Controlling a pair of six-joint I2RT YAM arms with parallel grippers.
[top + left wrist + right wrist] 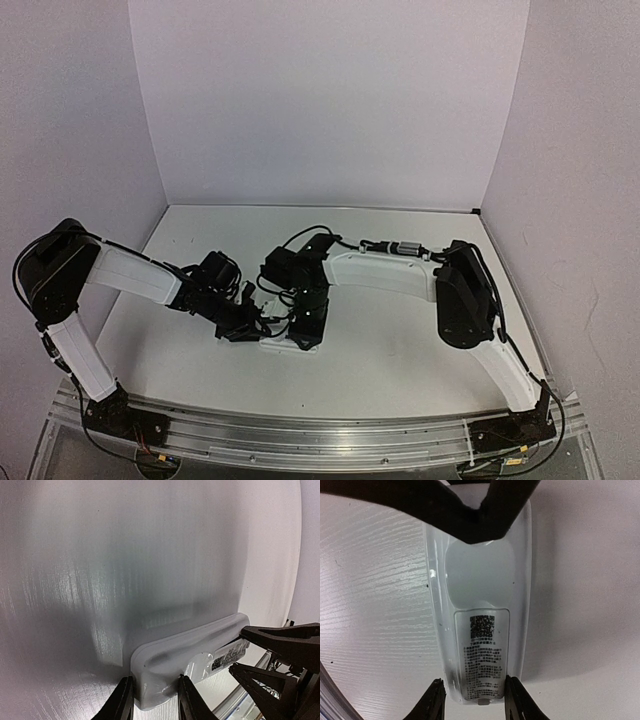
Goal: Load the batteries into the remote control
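So the left pincer (155, 680) is part open around the remote control (200, 645), bottom of frame; the right pincer (474, 680) straddles it, can't tell if gripping.

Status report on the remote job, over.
Left gripper part open around one end of remote control. Right gripper straddles the labelled end, grip unclear. Remote back-side up; batteries not in view. No obstruction seen.

Remote control (485, 580) back label (482, 655): QR code, fine print illegible.

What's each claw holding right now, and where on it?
Left claw straddles the remote control at its unlabelled end. Right claw straddles the labelled end; grip unclear.
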